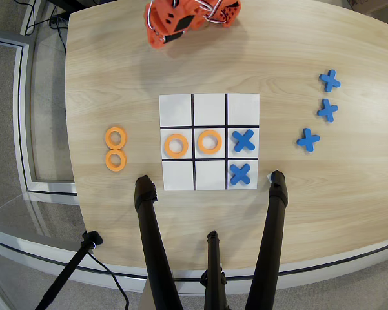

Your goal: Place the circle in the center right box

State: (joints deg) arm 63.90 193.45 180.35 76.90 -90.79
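1. Hovering at the table's far edge, my gripper (156,40) sits well apart from the board (209,102) — whether my jaws are spread, I cannot tell.
2. The circle (176,146) lies in the middle row's left cell in the overhead view — another ring (209,141) in the middle cell.
3. Two spare rings (115,148) lie left of the board.

Overhead view. The orange arm (192,16) is cut off by the top edge; its gripper (156,39) is foreshortened, so the jaws' spacing cannot be told. Far below the gripper, three black tripod legs (156,248) run off the bottom edge, hiding table (336,187) surface.
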